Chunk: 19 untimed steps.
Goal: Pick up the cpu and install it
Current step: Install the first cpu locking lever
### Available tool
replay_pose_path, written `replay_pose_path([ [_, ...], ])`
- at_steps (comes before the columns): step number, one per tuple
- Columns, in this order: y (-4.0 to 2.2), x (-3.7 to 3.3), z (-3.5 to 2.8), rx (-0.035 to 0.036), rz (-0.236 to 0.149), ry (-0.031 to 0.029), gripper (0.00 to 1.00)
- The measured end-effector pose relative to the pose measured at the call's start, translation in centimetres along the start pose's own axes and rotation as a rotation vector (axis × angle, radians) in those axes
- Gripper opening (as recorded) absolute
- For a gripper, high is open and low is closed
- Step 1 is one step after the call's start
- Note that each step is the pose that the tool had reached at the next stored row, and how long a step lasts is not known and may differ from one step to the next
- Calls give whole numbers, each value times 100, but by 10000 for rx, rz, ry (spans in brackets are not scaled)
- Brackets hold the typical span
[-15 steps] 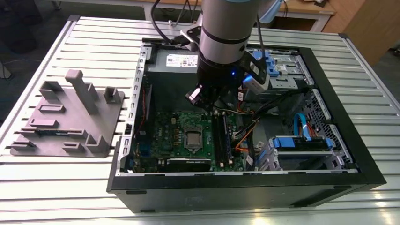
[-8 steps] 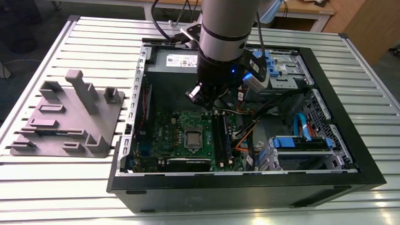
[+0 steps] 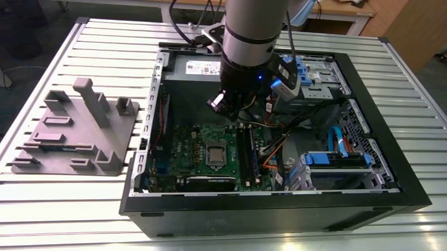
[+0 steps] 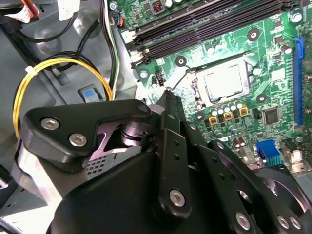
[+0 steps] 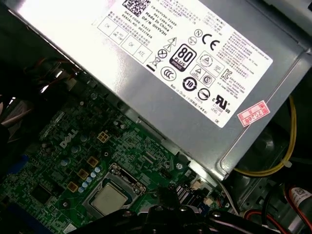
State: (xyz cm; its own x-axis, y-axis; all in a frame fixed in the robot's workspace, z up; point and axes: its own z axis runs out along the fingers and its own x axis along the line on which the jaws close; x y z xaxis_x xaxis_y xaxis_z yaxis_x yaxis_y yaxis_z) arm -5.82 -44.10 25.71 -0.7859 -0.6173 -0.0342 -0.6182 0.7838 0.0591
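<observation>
Your gripper (image 4: 168, 93) hangs over the green motherboard (image 4: 265, 51), near the motherboard's edge by the grey power supply (image 5: 146, 63). Its tips are pressed together, pinching nothing. The cpu (image 4: 223, 82) lies flat, silvery top up, in the socket (image 4: 197, 90) at the motherboard's middle, apart from the gripper.

Table (image 3: 66, 201): ribbed aluminium slats, pale grey, wide.
Floor (image 3: 21, 73): dark, past the table edge at the exterior view's left.
Far side: pale desk top (image 3: 342, 11); brown wooden panel (image 3: 409, 29) at the exterior view's right.
Light: bright glare on the near slats.
</observation>
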Motion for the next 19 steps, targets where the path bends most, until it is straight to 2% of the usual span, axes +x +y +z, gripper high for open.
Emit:
replay_pose_path([
  [5,6,-4,18,-155,-2,-123,10],
  [10,4,-4,61,-388,-4,-313,10],
  [14,1,-2,117,-454,-5,-365,10],
  [19,-2,0,156,-516,-6,-414,10],
])
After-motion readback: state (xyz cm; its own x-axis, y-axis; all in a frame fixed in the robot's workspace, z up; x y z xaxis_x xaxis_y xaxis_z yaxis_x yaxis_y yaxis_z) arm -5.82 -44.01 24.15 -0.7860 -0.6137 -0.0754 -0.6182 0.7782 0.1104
